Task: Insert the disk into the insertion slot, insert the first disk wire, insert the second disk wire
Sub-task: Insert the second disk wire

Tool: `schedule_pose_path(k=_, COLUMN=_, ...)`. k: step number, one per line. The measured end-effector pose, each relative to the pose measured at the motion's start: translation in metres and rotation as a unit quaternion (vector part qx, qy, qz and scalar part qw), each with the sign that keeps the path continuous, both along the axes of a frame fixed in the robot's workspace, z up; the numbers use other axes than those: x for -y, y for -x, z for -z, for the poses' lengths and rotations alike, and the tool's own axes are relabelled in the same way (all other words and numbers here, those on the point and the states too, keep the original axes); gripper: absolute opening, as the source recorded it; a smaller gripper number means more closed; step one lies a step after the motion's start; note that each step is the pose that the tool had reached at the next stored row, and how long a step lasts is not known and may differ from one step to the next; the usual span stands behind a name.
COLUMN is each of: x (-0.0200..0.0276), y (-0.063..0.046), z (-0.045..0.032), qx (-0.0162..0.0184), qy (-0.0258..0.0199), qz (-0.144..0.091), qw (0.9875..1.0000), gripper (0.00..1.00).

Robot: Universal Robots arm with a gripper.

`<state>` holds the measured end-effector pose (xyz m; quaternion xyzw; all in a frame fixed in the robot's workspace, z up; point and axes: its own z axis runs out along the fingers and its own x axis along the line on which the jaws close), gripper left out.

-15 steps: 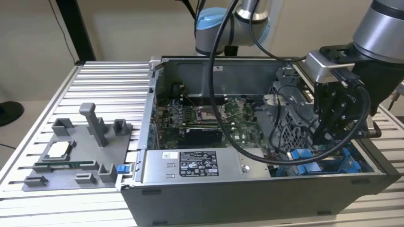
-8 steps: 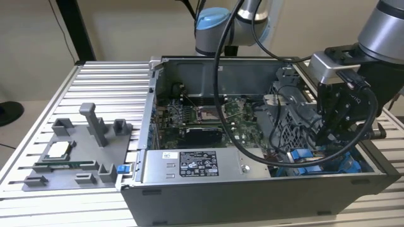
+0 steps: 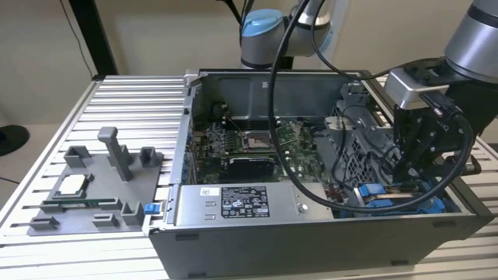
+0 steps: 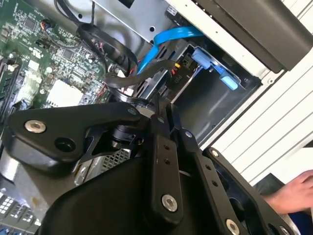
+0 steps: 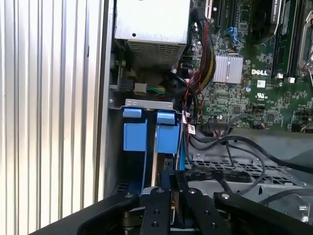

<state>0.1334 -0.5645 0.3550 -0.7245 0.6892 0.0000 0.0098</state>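
Observation:
The disk sits on edge in the insertion slot (image 5: 142,104) at the case's front corner, on the exterior view's right. Its blue frame (image 5: 166,138) shows in both wrist views (image 4: 215,68) and in the exterior view (image 3: 370,191). My gripper (image 3: 404,175) reaches down into the case right beside it. Its black fingers (image 5: 156,200) stand close together at the disk's edge. A flat blue disk wire (image 4: 171,36) runs through the case beyond the fingertips (image 4: 159,115). A black wire (image 4: 122,73) crosses just beyond the gripper (image 5: 173,178).
The open computer case (image 3: 311,245) rests on a slatted metal table (image 3: 132,105), with the grey power-supply box (image 3: 233,203) and motherboard (image 3: 249,146) inside. A grey fixture tray (image 3: 93,192) lies at the exterior view's left. A person's hand (image 4: 293,191) is outside the case wall.

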Motion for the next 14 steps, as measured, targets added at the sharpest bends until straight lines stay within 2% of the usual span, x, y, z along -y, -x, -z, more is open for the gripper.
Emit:
schedule_pose_path(k=8, x=0.0000, y=-0.0027, z=0.0041, qx=0.0096, qy=-0.0008, qz=-0.008, qw=0.9999, gripper=0.00)
schedule_pose_path(k=14, x=0.0000, y=-0.0027, z=0.0073, qx=0.0108, qy=-0.0014, qz=-0.007, qw=0.9999, gripper=0.00)
